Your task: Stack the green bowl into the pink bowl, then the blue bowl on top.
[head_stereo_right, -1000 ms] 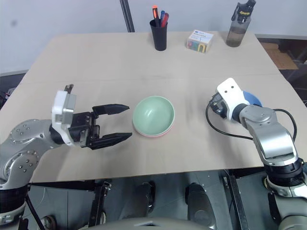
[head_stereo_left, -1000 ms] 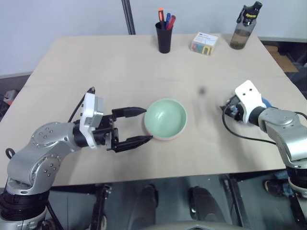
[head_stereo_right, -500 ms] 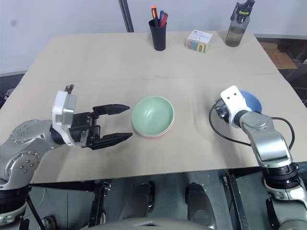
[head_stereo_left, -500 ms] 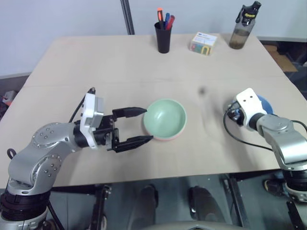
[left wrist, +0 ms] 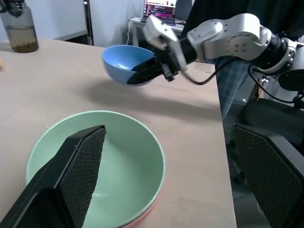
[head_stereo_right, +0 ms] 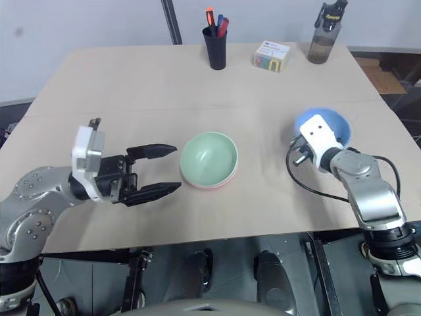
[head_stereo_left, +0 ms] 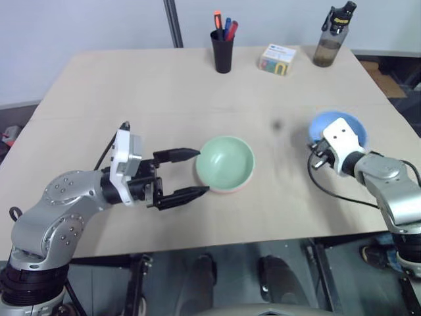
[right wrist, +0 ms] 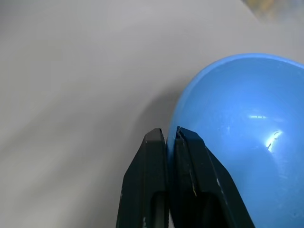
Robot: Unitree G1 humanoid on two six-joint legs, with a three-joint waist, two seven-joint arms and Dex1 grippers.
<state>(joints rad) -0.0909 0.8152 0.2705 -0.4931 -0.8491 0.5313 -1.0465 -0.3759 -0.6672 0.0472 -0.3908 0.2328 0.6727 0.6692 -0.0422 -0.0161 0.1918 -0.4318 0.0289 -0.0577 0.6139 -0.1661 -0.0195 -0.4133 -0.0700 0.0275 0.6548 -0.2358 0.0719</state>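
**Blue bowl gripped at the rim, green already nested in pink**

Pale wooden table [head_stereo_left: 164,92] against a grey-white wall carries the whole scene. Near its middle sits the green bowl [head_stereo_left: 227,161], nested inside the pink bowl [head_stereo_left: 231,190], of which a thin salmon edge peeks out beneath at about 6 o'clock. At roughly 3 o'clock from that pair, well apart from it, the blue bowl [head_stereo_left: 335,123] is tilted and raised off the tabletop, with its shadow lying below it in the left wrist view. The right gripper [right wrist: 166,137] is pinched tight on the blue bowl's rim, one black finger inside and one outside the wall.

At 9 o'clock from the green bowl, the left gripper [head_stereo_left: 191,172] points level toward it with its jaws spread wide, holding nothing; the fingertips [head_stereo_left: 196,153] come just beside the bowl's rim, though whether they touch it I cannot tell.

Along the table's far edge, at 12 o'clock from the stack, stands a black pen cup [head_stereo_left: 223,51] with coloured markers. Toward 1 o'clock lies a small white box [head_stereo_left: 277,59], and further out a dark-lidded water bottle [head_stereo_left: 330,41]. Behind the right arm, the left wrist view shows a person [left wrist: 223,14] in dark clothing beside a lit screen [left wrist: 161,8].
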